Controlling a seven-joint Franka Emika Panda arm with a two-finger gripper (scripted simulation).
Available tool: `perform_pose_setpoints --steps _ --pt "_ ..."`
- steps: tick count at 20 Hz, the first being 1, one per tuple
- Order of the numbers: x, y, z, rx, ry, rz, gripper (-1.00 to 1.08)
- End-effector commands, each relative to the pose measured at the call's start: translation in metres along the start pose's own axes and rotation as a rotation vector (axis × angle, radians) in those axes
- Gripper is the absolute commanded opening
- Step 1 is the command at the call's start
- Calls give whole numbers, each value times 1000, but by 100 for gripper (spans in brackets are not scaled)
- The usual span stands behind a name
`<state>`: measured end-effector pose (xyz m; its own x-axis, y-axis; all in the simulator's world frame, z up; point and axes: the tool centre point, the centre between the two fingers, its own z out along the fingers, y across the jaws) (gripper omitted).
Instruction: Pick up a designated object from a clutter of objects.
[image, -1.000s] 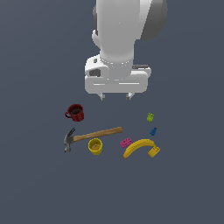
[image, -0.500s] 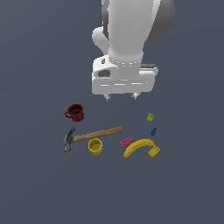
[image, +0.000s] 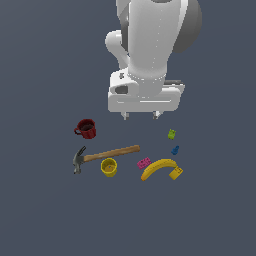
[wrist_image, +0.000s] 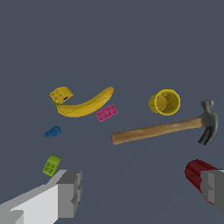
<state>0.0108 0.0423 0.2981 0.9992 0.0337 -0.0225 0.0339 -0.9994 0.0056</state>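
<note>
The small yellow-orange studded brick (image: 175, 173) touches the curved yellow banana's (image: 157, 168) end, the pink brick (image: 144, 163) nearby. The end effector (image: 140, 115) hangs above, fingers spread, holding nothing.
</note>
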Motion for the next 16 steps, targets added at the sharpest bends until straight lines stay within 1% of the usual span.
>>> perform_pose_setpoints --steps 1,7,16 --pt "5 -5 5 1 0 28 100" --pt "22 -21 24 3 3 126 100" --pt "50 -54 63 6 6 308 100"
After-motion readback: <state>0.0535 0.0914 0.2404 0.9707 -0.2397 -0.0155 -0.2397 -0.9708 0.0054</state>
